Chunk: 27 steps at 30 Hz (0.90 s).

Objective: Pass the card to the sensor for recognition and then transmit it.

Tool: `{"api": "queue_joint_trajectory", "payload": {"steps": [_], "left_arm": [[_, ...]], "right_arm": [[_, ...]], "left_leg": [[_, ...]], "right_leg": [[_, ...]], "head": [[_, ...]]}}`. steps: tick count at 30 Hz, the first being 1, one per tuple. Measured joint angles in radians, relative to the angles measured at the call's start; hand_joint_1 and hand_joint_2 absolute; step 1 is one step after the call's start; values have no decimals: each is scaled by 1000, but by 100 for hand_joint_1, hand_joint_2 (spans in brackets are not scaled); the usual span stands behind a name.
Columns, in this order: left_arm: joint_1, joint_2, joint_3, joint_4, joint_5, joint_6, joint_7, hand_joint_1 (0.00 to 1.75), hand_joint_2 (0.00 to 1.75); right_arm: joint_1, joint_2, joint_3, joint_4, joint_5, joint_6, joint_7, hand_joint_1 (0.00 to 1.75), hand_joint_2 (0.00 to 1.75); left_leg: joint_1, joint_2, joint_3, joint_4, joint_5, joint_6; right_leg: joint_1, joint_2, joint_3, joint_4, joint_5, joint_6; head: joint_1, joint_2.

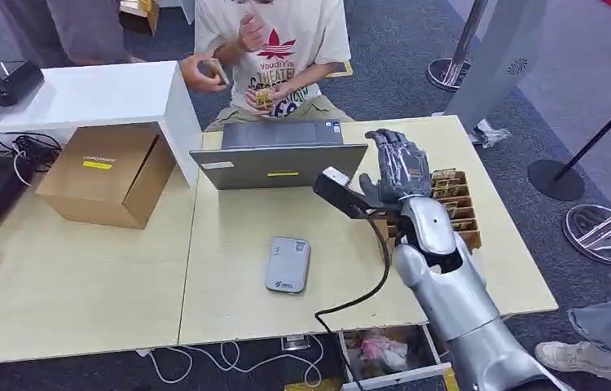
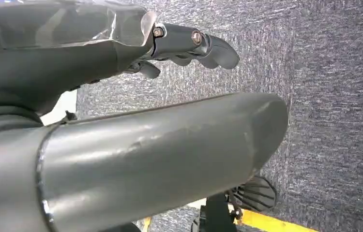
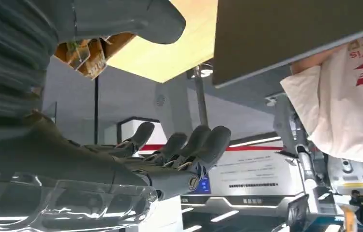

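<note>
Now card sensor lies on bench, well left of raised right hand; fingers apart, holding nothing. Left hand hangs over carpet, fingers curled, empty.

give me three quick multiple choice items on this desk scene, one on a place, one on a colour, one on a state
1. Where does the card reader lie?
A. on the table in front of the laptop
B. on the cardboard box
C. inside the card rack

2. What colour is the box on the left?
A. white
B. brown
C. blue

3. How is the right robot hand?
A. gripping the laptop
B. raised above the card rack, fingers apart, holding nothing
C. pressing the reader

Answers: 1 A, it sits on bare table on the near side of the laptop. 2 B, plain brown cardboard. 3 B, it hovers over the card rack, empty.
</note>
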Motion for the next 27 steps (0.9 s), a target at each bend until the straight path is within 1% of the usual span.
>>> {"api": "queue_joint_trajectory", "payload": {"steps": [1, 2, 7, 8, 12, 13, 14, 15, 19, 20, 21, 22, 27], "left_arm": [[0, 0, 0, 0, 0, 0, 0, 0, 0], [0, 0, 0, 0, 0, 0, 0, 0, 0], [0, 0, 0, 0, 0, 0, 0, 0, 0], [0, 0, 0, 0, 0, 0, 0, 0, 0], [0, 0, 0, 0, 2, 0, 0, 0, 0], [0, 0, 0, 0, 3, 0, 0, 0, 0], [0, 0, 0, 0, 4, 0, 0, 0, 0], [0, 0, 0, 0, 6, 0, 0, 0, 0], [0, 0, 5, 0, 13, 0, 0, 0, 0], [1, 0, 8, 0, 16, 0, 0, 0, 0], [2, 0, 9, 0, 18, 0, -2, 0, 0], [2, 0, 10, 0, 20, 0, -3, 0, 0], [2, 0, 18, 0, 24, 0, -9, 0, 0]], "right_arm": [[10, -2, 0, -9, 0, -1, 7, 40, 175], [18, -5, 0, -18, -1, -2, 12, 51, 175], [83, -16, -7, -78, 9, -15, 55, 52, 175], [95, -18, -10, -87, 13, -16, 62, 58, 175], [145, -19, -29, -129, 30, -17, 85, 68, 175], [156, -19, -36, -140, 33, -17, 88, 68, 175], [167, -19, -41, -147, 35, -17, 90, 77, 175], [177, -19, -46, -155, 35, -18, 90, 80, 175], [211, -21, -68, -177, 44, -18, 96, 80, 175], [217, -21, -74, -179, 47, -18, 96, 77, 175], [223, -21, -78, -182, 47, -18, 96, 84, 175], [228, -21, -85, -183, 47, -18, 96, 84, 175], [246, -21, -115, -184, 43, -19, 96, 96, 175]], "left_leg": [[0, 0, 0, 0, 0, 0], [0, 0, 0, 0, 0, 0], [0, 0, 0, 0, 0, 0], [0, 0, 0, 0, 0, 0], [0, 0, 0, 0, 0, 0], [0, 0, 0, 0, 0, 0], [0, 0, 0, 0, 0, 0], [0, 0, 0, 0, 0, 0], [0, 0, 0, 0, 0, 0], [0, 0, 0, 0, 0, 0], [0, 0, 0, 0, 0, 0], [0, 0, 0, 0, 0, 0], [0, 0, 0, 0, 0, 0]], "right_leg": [[0, 0, 0, 0, 0, 0], [0, 0, 0, 0, 0, 0], [0, 0, 0, 0, 0, 0], [0, 0, 0, 0, 0, 0], [0, 0, 0, 0, 0, 0], [0, 0, 0, 0, 0, 0], [0, 0, 0, 0, 0, 0], [0, 0, 0, 0, 0, 0], [0, 0, 0, 0, 0, 0], [0, 0, 0, 0, 0, 0], [0, 0, 0, 0, 0, 0], [0, 0, 0, 0, 0, 0], [0, 0, 0, 0, 0, 0]], "head": [[1, 0], [0, 0], [0, 0], [0, 0], [0, 0], [0, 0], [0, 0], [0, 0], [0, 0], [0, 0], [0, 0], [1, 0], [0, 0]]}}
